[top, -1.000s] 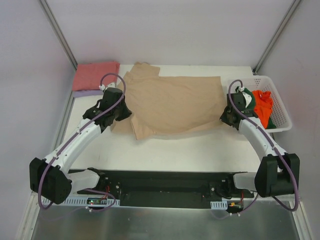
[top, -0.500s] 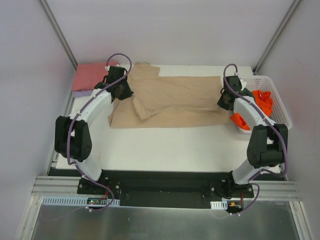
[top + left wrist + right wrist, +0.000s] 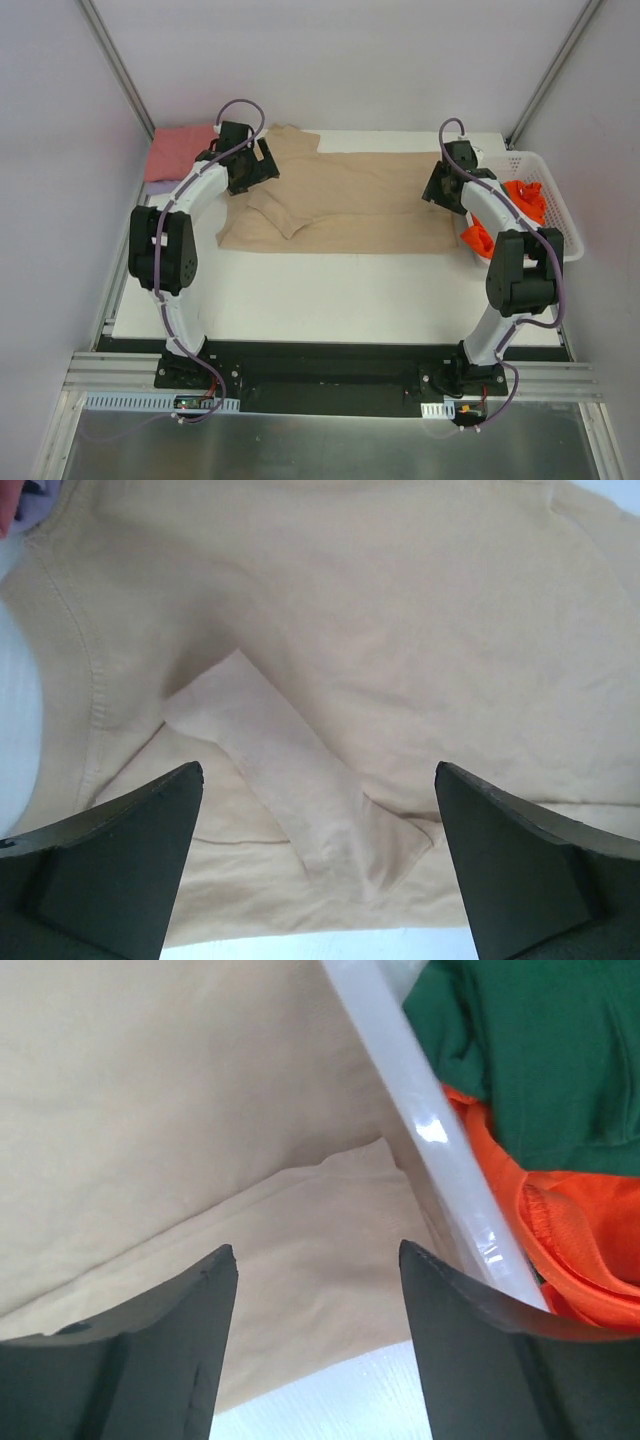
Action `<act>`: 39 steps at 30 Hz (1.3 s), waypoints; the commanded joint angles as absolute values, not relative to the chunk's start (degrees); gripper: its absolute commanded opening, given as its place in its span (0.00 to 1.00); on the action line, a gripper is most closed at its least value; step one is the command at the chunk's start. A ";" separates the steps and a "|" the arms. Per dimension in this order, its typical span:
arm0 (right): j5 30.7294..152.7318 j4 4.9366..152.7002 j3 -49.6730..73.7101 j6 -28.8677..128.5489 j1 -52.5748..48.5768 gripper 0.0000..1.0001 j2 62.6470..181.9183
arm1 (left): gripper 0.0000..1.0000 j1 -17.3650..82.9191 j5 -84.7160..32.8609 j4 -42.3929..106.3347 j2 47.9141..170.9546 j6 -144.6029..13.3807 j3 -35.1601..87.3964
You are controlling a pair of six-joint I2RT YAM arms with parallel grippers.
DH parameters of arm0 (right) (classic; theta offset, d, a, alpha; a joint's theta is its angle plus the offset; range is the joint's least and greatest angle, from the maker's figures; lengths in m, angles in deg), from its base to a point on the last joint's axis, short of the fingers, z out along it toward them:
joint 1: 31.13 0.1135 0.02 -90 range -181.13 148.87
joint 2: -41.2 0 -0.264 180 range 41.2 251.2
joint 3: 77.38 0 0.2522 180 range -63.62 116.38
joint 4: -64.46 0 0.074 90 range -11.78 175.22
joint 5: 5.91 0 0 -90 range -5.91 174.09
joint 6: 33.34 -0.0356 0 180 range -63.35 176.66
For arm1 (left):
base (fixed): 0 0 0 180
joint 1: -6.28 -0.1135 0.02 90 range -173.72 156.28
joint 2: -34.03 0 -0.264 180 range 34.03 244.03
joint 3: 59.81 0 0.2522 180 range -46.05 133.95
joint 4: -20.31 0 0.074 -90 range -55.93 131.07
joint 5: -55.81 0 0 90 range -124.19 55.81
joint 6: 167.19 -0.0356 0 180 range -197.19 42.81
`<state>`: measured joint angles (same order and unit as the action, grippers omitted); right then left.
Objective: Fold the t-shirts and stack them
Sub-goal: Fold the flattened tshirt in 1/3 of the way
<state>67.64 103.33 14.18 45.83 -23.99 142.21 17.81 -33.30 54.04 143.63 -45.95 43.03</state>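
The tan shirt (image 3: 350, 200) lay spread sideways across the far half of the bench (image 3: 330, 290), doubled over lengthwise, with one sleeve (image 3: 290, 770) turned in across its body near the left end. It looked thin, limp and light: cloth that would sag and crease wherever it was not held, and slide easily on the smooth top. The best holds were probably its outer corners or hems at either end, pinching both layers together so the fold did not fall apart.

The left pincer (image 3: 262, 165) hovered over the sleeve end, fingers spread and holding nothing. The right pincer (image 3: 435, 190) hung over the opposite end, likewise released, just beside the basket (image 3: 520, 155). In the basket lay an orange shirt (image 3: 525, 200) and a green shirt (image 3: 520, 1050), bunched up. A pink shirt (image 3: 180, 150) sat folded at the far left corner.
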 commanded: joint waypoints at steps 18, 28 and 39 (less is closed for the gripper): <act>86.55 100.02 6.28 48.04 -16.54 0.96 147.73 | 0.99 17.97 -17.14 44.98 138.19 -36.77 15.06; 86.02 100.46 -18.23 44.27 -15.22 0.96 128.33 | 0.99 18.05 -21.71 44.27 113.17 -32.90 -12.45; 90.33 101.78 -28.20 47.07 -8.81 0.96 105.03 | 0.99 20.07 -20.22 54.73 77.11 -29.03 -24.26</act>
<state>88.84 99.52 -28.63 45.15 -10.20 111.70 18.77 -20.30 49.65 83.30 -30.76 -24.71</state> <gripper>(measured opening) 0.965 0.990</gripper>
